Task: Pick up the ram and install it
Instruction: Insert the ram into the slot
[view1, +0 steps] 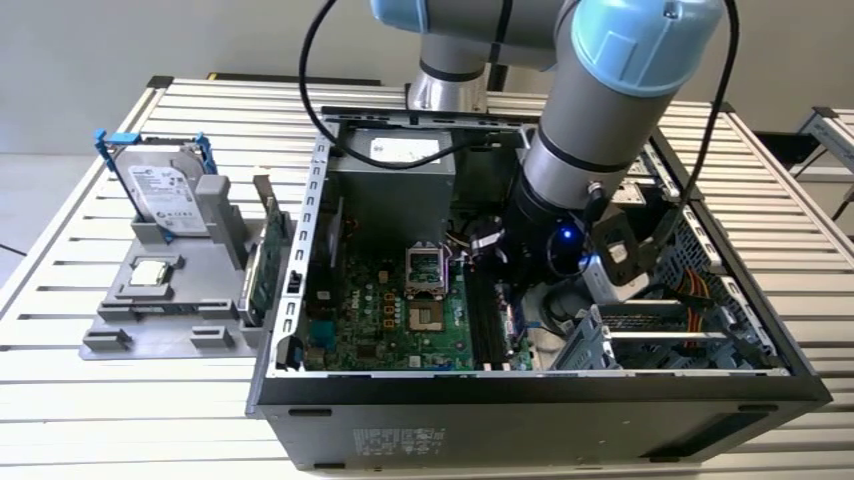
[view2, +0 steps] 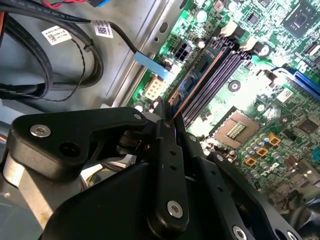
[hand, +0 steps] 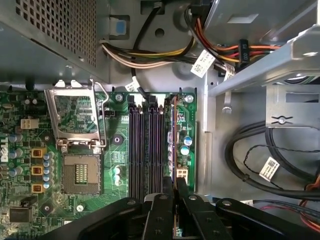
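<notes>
Black two-finger gripper (hand: 173, 185) clenched on thin dark-green ram stick (hand: 172, 135), over green motherboard (hand: 120, 155) slot row; tilt could jam it off-slot.

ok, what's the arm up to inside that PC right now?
The arm is inside the open computer case, with its gripper shut on the ram. The stick is held edge-on along the outermost memory slot of the motherboard, next to the empty slots. I can't tell whether it is fully seated. A hard drive stands outside the case at the exterior view's left.
</notes>
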